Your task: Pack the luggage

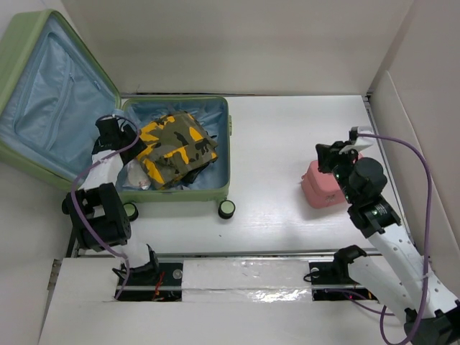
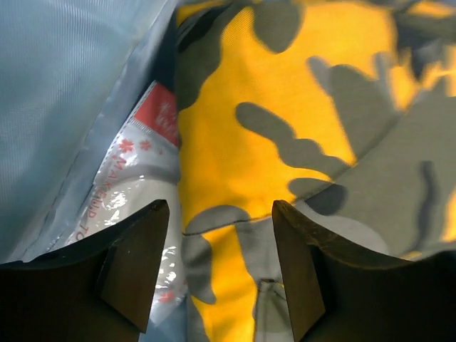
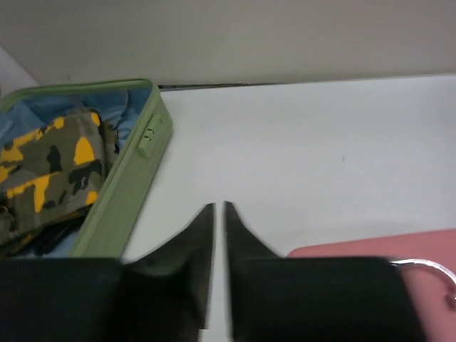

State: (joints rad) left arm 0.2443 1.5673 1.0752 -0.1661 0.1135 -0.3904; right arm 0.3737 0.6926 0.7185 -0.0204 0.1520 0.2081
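Note:
The pale green luggage lies open at the left, lid leaning back, light blue lining showing. A yellow and grey camouflage garment and a clear plastic packet lie inside. My left gripper is over the left side of the case, open, fingers just above the garment and the packet. My right gripper is shut and empty above the table, beside the pink box. The right wrist view shows the luggage at the left and my gripper over bare table.
The small pink handled box also shows in the right wrist view with a metal handle. A white wall closes off the back and the right side. A black wheel sticks out of the suitcase's near edge.

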